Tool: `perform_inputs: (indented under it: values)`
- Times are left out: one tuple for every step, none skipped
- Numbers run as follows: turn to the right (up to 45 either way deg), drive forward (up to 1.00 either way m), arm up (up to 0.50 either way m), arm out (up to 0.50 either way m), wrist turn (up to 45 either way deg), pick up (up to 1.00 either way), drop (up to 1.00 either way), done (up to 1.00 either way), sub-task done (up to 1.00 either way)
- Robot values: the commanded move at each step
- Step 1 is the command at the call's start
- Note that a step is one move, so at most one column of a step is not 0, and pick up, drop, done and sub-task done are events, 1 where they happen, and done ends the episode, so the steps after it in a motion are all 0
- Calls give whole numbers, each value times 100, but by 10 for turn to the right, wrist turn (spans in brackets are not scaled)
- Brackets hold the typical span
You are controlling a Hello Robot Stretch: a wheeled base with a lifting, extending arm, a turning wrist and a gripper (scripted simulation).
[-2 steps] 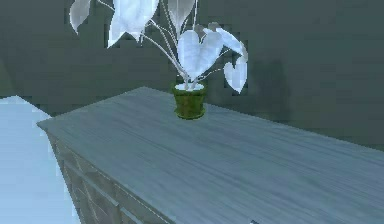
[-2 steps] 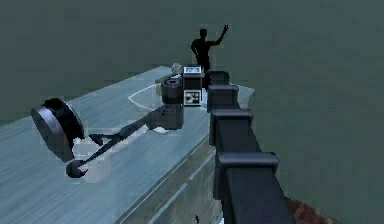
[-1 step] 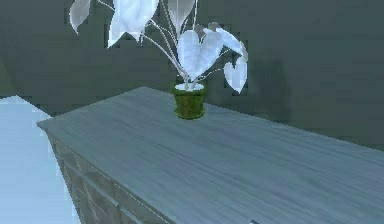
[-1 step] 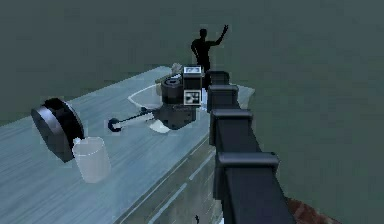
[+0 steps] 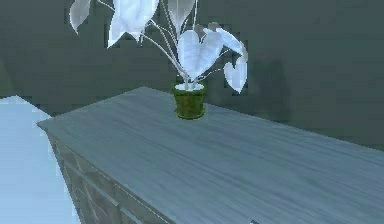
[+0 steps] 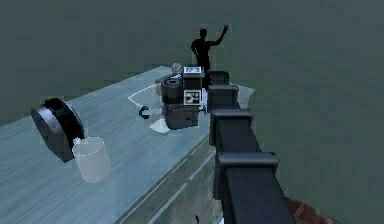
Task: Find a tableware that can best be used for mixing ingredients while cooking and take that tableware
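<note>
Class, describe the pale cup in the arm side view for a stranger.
Find the grey tabletop. At its near edge, toward the view's left, stands the pale cup. Unlike the dark round thing beside it, it is translucent.

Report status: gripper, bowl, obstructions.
Gripper above counter, load can't tell. Dark bowl at arm side view's left, apart from gripper. Clear cup beside bowl.

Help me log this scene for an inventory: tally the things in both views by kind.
Potted plant: 1
Dark statuette: 1
Dark round vessel: 1
Pale see-through cup: 1
Total: 4
Pale flat patch by the claw: unclear, not counted.
</note>
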Motion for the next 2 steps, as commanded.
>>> perform_inputs:
  values:
    - [0, 0, 0, 0, 0, 100, 0, 0, 0]
    - [0, 0, 0, 0, 0, 0, 0, 100, 0]
